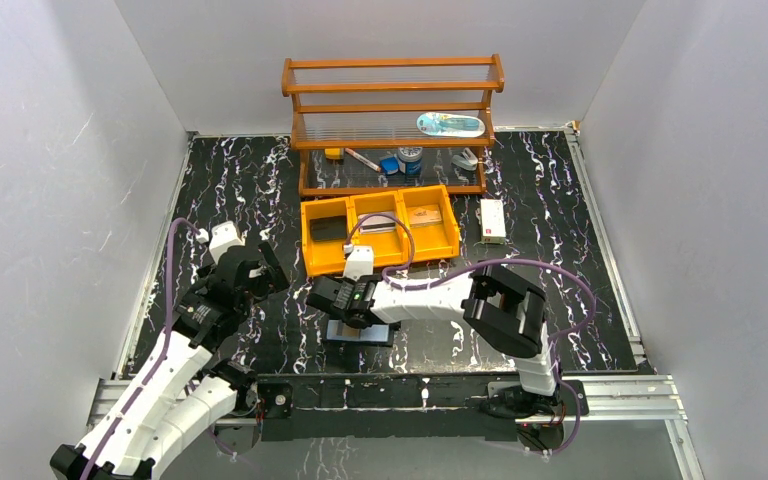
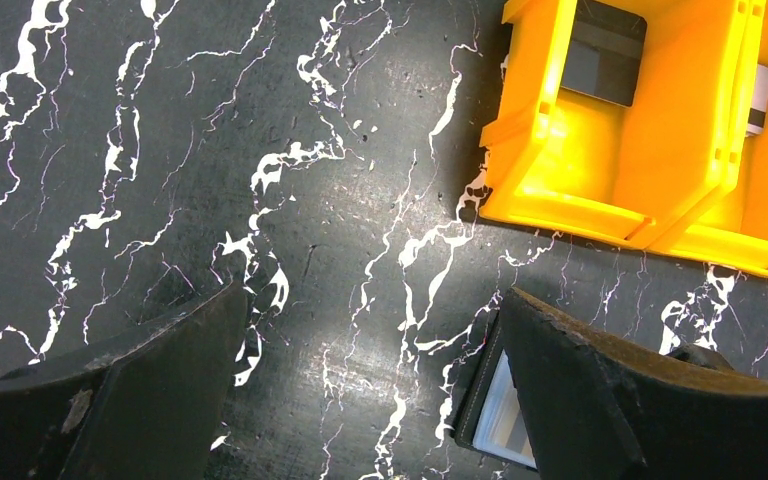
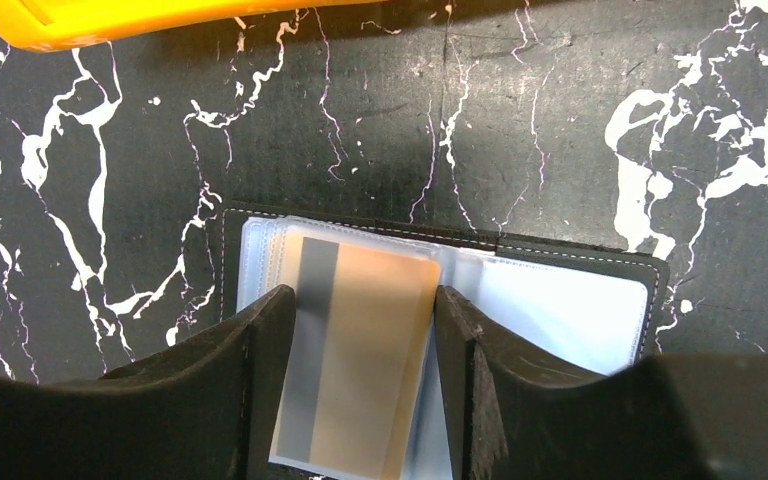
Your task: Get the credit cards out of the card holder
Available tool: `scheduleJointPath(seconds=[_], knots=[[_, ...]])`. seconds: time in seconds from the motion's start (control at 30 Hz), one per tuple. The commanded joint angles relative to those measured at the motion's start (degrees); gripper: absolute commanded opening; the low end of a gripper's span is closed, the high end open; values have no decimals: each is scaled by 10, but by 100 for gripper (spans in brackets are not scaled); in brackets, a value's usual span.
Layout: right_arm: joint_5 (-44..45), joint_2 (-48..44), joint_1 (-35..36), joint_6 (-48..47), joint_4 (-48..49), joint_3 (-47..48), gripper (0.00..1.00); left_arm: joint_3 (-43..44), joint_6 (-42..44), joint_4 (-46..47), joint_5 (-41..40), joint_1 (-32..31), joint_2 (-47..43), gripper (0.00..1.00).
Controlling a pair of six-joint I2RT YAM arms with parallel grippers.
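Note:
The card holder [image 3: 560, 300] lies open on the black marble table, black outside with pale clear sleeves inside; in the top view the card holder [image 1: 360, 333] sits near the front edge. A tan credit card [image 3: 360, 350] with a grey stripe lies in the clear sleeve of its left panel. My right gripper [image 3: 362, 292] is part open at this card's two long edges. In the top view the right gripper [image 1: 345, 300] hangs right over the holder. My left gripper [image 2: 372, 293] is open over bare table, and a corner of the card holder [image 2: 495, 410] shows by its right finger.
A yellow three-compartment bin [image 1: 380, 232] stands just behind the holder, with a dark card [image 1: 328, 228] in its left compartment and flat items in the other two. A wooden rack [image 1: 390, 100] with small items stands at the back. A white box [image 1: 493, 220] lies right of the bin.

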Motion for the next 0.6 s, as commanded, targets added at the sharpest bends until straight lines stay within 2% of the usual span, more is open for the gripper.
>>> scheduleJointPath(seconds=[0.0, 0.13, 0.33, 0.43, 0.57], knots=[[10, -9, -1, -10, -3, -20, 59, 0, 6, -2, -3, -1, 1, 98], [-4, -47, -2, -28, 64, -72, 59, -3, 13, 9, 21, -1, 7, 98], [-83, -86, -28, -34, 192, -161, 57, -5, 39, 33, 100, -1, 28, 98], [-110, -100, -42, -25, 236, -200, 54, -13, 45, 52, 160, -1, 35, 98], [-121, -116, -56, -12, 246, -227, 54, -38, 26, 88, 249, -1, 37, 95]])
